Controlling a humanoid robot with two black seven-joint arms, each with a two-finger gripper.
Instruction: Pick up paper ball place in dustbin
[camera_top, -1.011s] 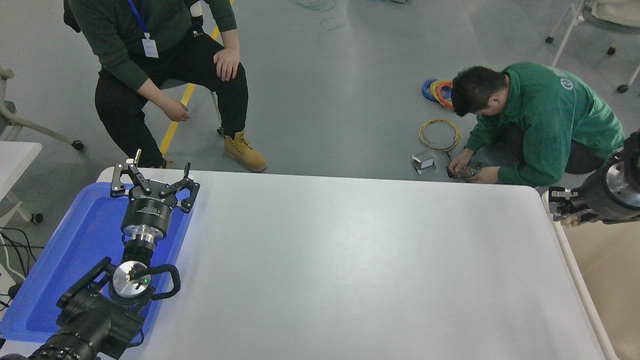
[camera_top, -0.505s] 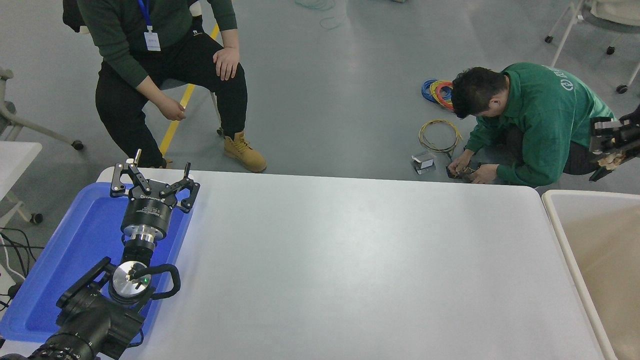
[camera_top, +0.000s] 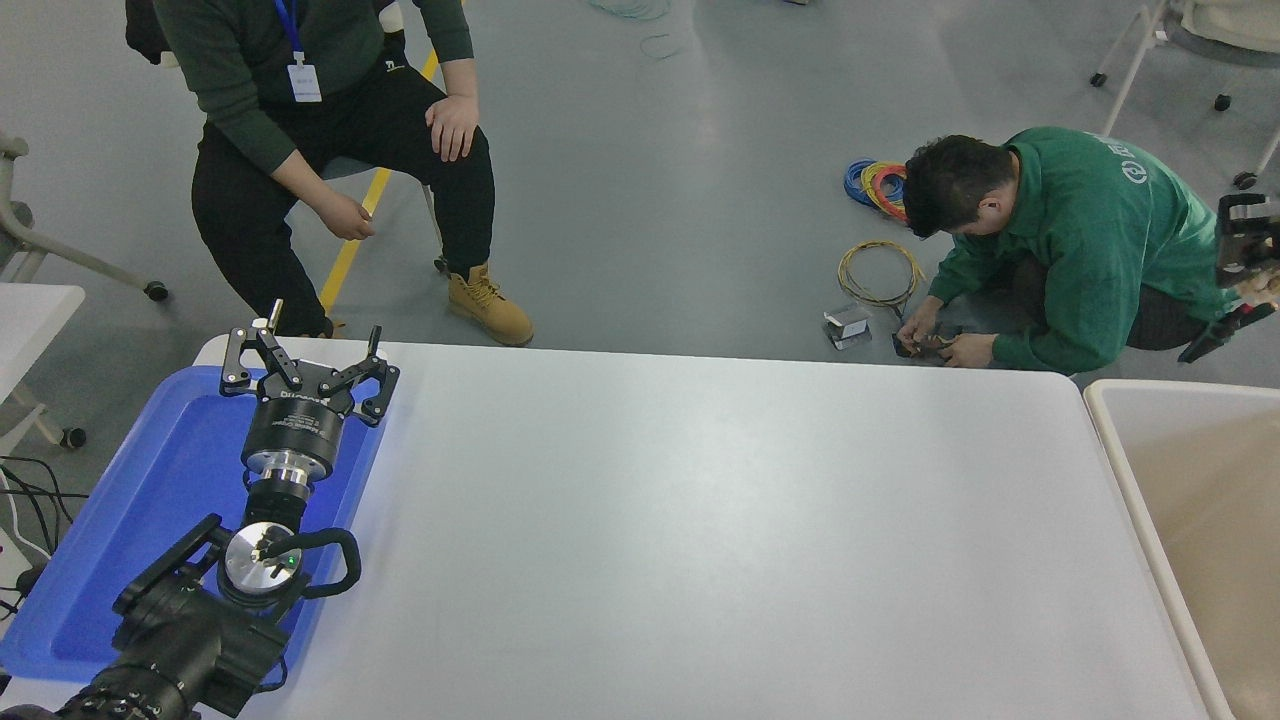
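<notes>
At the frame's right edge, above the dustbin (camera_top: 1110, 470), my right gripper (camera_top: 1250, 275) clamps the paper ball (camera_top: 1262, 290); my left gripper (camera_top: 305, 372) hangs splayed over the blue tray (camera_top: 130, 520).

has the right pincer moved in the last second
Yes. The black right pincer has risen up and toward the right edge, away from the white-rimmed rectangular dustbin it hung over.

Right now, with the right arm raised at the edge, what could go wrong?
1. The right gripper, with a tan bit of the ball showing, looks beyond the bin's far rim; releasing here may miss.
2. The crouching person is near that arm; a swing could hit them.
Left gripper is parked over the tray.
</notes>
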